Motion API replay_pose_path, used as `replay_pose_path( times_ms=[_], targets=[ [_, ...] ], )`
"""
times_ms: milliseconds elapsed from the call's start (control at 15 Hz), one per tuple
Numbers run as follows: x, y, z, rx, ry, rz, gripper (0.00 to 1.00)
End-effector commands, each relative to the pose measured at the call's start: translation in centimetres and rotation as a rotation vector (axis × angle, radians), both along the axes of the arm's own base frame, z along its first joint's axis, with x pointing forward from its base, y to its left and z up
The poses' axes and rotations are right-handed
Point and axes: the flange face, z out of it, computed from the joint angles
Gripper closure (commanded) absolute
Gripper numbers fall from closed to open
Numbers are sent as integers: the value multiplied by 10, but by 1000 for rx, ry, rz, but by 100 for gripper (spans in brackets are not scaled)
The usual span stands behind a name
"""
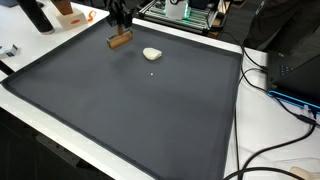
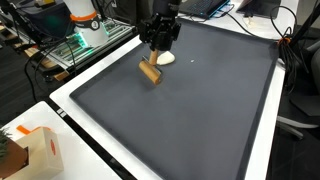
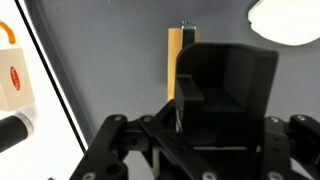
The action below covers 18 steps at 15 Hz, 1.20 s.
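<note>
Gripper [image 2: 157, 45] holds oblong wooden roller [image 2: 150, 71].

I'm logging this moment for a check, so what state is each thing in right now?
gripper: closed on the wooden roller
wooden roller: whole, held in the gripper
white lump: resting on the mat, apart from the roller
mat: spread flat
</note>
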Motion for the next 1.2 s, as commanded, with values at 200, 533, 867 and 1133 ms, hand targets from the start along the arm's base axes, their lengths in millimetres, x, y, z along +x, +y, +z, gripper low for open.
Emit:
replay_pose_path(
  times_ms=[200,533,867,1133],
  targets=[
    [-8,10,-16,-83,18,-48,81],
    [-12,15,-24,-85,58,-35,81],
    [-14,19,-27,-77,108,-22,81],
    [-16,19,-31,-72,140,-11,81]
  ],
)
